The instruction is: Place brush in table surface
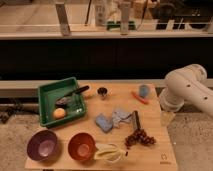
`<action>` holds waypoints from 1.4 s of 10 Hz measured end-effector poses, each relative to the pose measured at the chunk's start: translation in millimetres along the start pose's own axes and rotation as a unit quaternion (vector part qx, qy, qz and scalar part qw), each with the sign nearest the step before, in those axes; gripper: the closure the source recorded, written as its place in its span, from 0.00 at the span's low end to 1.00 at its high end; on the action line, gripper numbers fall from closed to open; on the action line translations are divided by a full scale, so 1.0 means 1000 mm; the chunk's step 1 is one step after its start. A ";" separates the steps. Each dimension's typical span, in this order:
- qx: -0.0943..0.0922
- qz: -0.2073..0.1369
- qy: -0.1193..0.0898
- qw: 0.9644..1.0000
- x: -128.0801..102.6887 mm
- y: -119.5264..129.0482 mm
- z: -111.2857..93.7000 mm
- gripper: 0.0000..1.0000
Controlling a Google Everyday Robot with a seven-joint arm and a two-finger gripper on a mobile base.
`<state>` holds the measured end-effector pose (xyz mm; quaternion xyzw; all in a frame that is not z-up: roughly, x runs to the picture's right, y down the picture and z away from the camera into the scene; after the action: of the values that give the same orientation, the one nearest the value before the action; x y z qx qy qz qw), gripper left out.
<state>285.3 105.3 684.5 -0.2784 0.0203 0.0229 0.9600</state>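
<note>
At the desk's far left corner, the green tray [50,100] held the brush [71,95]. It lay slantwise, with its bristly head inside the tray and its black handle reaching over the tray's right rim. It was not resting flat on the bare desk [155,150]. An orange ball [59,113] lay near it in the tray. The white arm [187,90] stood beyond the desk's right edge. The hand was out of view, so its opening and any hold could not be told.

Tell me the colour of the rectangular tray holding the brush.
Rectangular tray: green, camera view. Gripper out of view; arm at right.
</note>
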 end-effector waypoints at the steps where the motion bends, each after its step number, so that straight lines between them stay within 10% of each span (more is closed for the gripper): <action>1: 0.000 0.000 0.000 1.000 0.000 0.000 0.000 0.20; 7: 0.001 -0.002 0.000 1.000 -0.002 0.000 0.000 0.20; 14: 0.018 -0.048 -0.005 0.999 -0.066 -0.013 0.001 0.20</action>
<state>220.1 93.0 695.7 -0.2618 0.0021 -0.0223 0.9649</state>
